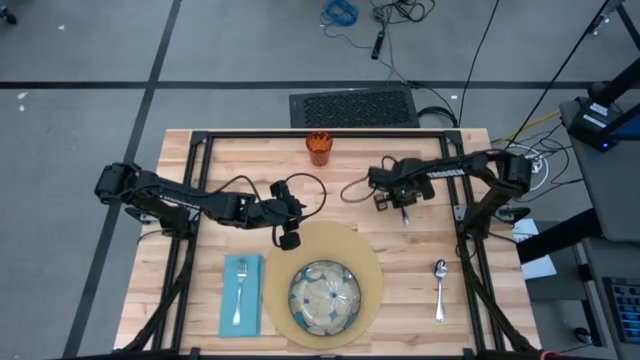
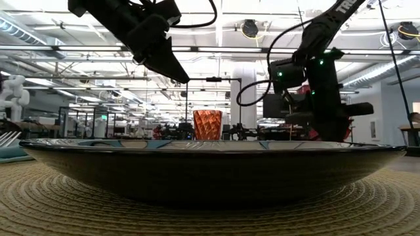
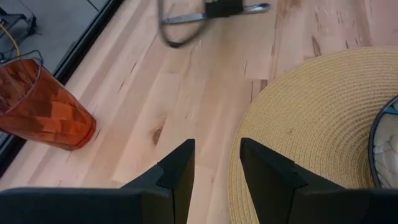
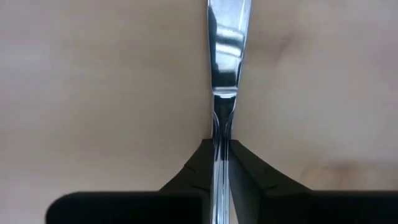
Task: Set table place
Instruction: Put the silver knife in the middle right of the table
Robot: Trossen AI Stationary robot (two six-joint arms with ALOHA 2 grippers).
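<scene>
The knife (image 4: 222, 74) is the piece in play: a slim, polished metal blade, gripped by its handle between the fingers of the right gripper (image 4: 222, 146), whose jaws are shut tight on it with no gap to either side. In the right wrist view its long axis runs straight out ahead of the jaws, in line with the fingers, over bare wood. From above, the right gripper (image 1: 404, 200) hangs over the far right part of the table (image 1: 480, 290), with the knife showing below it, pointing toward the front of the table, roughly lengthwise. Its likely place lies nearer the front edge, in the bare strip between the tan mat (image 1: 370, 262) and the spoon (image 1: 440, 288), which already lies lengthwise to the right of the mat; so the move ahead looks to turn on carrying the knife toward the front and laying it parallel to the spoon, just beside the mat. The right arm is plainly the nearer one for this. The blue-green dish (image 1: 325, 297) sits on the mat, the fork (image 1: 240, 290) lies on the teal napkin (image 1: 232, 315) to the left, and the orange cup (image 1: 319, 148) stands at the far edge. The left gripper (image 1: 288, 236) hovers at the mat's far left rim, jaws partly open and empty.
</scene>
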